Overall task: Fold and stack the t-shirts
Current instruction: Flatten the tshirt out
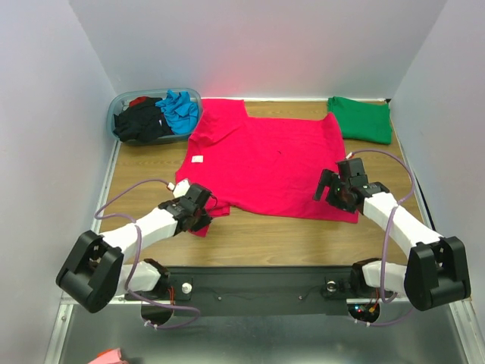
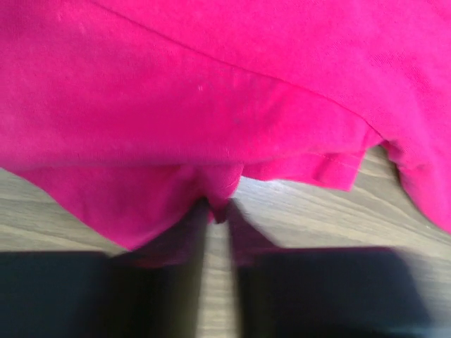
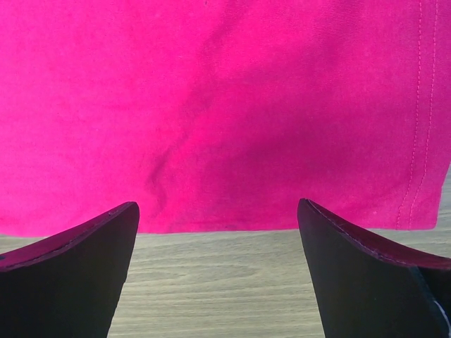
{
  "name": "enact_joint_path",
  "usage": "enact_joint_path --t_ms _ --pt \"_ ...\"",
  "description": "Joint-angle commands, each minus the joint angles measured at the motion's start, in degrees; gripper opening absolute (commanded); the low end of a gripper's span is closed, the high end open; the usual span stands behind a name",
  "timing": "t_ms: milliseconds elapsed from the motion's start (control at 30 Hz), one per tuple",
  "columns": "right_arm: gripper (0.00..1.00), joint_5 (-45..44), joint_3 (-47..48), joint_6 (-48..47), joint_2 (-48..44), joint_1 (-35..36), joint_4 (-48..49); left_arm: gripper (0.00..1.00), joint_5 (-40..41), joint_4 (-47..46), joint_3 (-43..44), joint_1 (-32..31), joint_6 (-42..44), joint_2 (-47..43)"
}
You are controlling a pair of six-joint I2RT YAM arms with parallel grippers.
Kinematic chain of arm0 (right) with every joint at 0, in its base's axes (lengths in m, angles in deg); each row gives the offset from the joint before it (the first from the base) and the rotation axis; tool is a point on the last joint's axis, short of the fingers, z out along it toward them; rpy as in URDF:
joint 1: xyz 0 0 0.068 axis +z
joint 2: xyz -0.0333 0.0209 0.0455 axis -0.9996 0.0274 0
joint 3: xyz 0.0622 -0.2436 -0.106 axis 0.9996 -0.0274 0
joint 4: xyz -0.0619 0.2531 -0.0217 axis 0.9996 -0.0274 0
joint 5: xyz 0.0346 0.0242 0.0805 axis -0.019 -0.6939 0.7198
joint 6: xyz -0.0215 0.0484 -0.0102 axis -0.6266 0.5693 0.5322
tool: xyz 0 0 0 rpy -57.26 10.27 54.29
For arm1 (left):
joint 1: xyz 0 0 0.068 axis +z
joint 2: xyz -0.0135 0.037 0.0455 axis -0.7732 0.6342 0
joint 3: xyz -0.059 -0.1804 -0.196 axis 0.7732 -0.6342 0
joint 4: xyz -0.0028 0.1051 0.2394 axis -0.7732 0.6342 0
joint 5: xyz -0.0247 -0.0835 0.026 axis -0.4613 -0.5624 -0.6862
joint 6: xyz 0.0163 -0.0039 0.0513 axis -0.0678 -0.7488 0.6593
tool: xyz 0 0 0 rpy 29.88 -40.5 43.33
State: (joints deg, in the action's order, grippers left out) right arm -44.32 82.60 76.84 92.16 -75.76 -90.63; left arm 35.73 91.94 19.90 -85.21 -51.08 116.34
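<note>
on table, one green t-shirt, one red t-shirt — left pincer nipping it, right pincer wide

left end effector pinched nearly closed, right end effector spread wide

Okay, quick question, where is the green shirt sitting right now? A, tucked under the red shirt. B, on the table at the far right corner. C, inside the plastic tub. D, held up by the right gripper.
B: the green shirt lies folded on the table at the far right corner, beyond the spread red shirt; the tub at the far left holds the black shirt and blue shirt.
</note>
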Motion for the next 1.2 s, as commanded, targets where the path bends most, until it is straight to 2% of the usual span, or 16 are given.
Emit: enact_joint_path --t_ms 0,67,200,333,500,667,800,967,1033,1100,1167 --pt "1.0 -2.03 -0.59 0.7 0.07 -0.01 2.3 0.1 3.05 3.04 1.37 -1.03 -0.53 2.43" --pt "1.0 -2.21 -0.76 0.79 -0.02 -0.01 2.3 0.0 3.58 4.88 1.55 -1.47 -1.06 3.49" --pt "1.0 -3.26 -1.38 0.79 -0.81 -0.01 2.21 0.0 4.02 7.08 1.03 -2.61 -1.41 2.71" --pt "1.0 -3.97 -1.82 0.7 -1.87 -0.1 2.21 0.0 2.53 8.75 1.29 -6.73 -1.15 -2.46" --pt "1.0 -4.84 -2.08 0.79 -3.1 0.08 2.13 0.0 -6.16 9.81 0.68 -11.22 -0.01 -6.08" --pt "1.0 -5.37 -2.17 0.96 -2.57 -0.01 2.04 0.0 -10.3 17.79 1.29 -16.84 -0.27 -6.09" --pt "1.0 -6.16 -2.0 1.23 -1.78 -0.1 1.69 0.0 -16.1 19.92 0.59 -20.01 -0.09 -6.35" --pt "1.0 -9.67 -0.68 1.23 -1.17 -0.1 -0.42 0.0 -14.01 27.47 4.88 -20.36 -1.15 -6.44" --pt "1.0 -11.52 0.54 1.58 -1.08 -0.1 -1.39 0.33 -11.89 30.1 8.47 -20.54 -1.5 -6.53" --pt "1.0 -12.92 1.6 2.19 -0.9 -0.19 -2.09 0.98 -11.18 32.57 10.94 -20.63 -1.5 -6.96" --pt "1.0 -13.11 3.62 2.46 -0.55 -0.27 -2.36 0.98 -8.92 32.92 12.36 -20.63 -1.41 -7.14"
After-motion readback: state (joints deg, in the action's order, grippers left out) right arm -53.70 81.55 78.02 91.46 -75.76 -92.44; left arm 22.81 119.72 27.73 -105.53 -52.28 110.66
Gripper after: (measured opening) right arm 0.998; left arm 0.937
